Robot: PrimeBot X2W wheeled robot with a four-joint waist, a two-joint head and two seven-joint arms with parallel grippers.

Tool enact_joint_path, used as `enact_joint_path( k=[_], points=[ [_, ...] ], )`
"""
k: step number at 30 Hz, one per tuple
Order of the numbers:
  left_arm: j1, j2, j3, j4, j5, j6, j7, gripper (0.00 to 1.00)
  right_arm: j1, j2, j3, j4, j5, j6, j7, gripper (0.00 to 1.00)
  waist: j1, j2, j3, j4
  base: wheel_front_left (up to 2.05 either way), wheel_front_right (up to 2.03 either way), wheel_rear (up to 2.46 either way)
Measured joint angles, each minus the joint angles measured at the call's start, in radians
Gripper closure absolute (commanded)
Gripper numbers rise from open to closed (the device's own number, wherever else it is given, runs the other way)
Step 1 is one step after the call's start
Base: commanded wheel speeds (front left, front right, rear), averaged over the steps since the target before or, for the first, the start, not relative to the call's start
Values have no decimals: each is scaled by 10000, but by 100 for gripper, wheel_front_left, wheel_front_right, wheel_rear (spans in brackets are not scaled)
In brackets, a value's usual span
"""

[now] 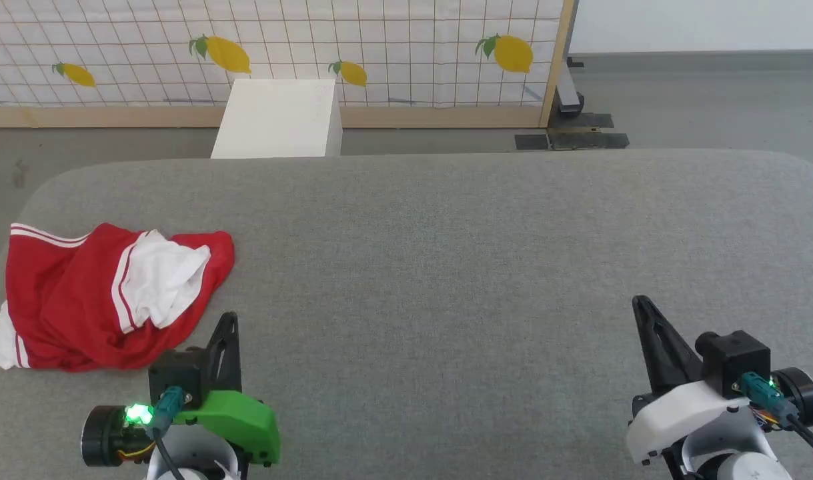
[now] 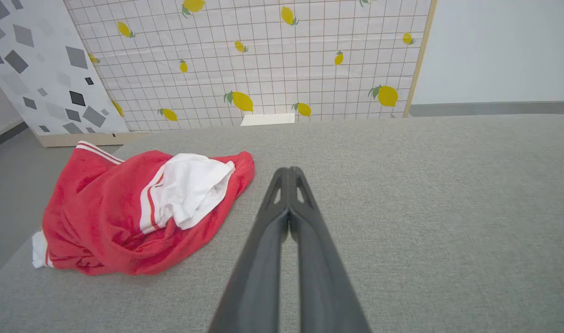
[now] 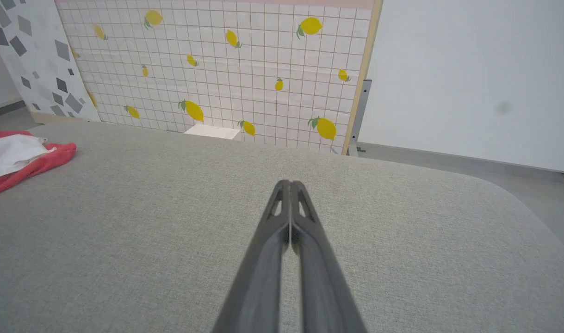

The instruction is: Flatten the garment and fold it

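We see the shirt [image 1: 106,300] lying crumpled in a heap near the left edge of the grey table [image 1: 446,233], close to our left gripper [image 1: 229,321], whose fingers are pressed together and empty. Our right gripper [image 1: 643,308], likewise closed on nothing, is well apart from it.

Red-and-white jersey T-shirt [image 1: 66,300] is lying bunched, its folds hiding most of its own cloth from me. The left edge of my right wrist view is cutting it off. The gray table [image 1: 446,253] is covering the white box [image 1: 279,120] base. The head view's bottom edge is cropping my left arm [image 1: 193,460] and right arm [image 1: 713,453].
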Motion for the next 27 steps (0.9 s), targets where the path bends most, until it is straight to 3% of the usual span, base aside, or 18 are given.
enact_joint_path(
  k=[27],
  points=[
    [0, 0, 2, 0, 0, 0, 0, 100, 0, 0, -2, 0, -2, 0, 0, 100, 0, 0, 0, 0, 0, 0, 0]
  ],
)
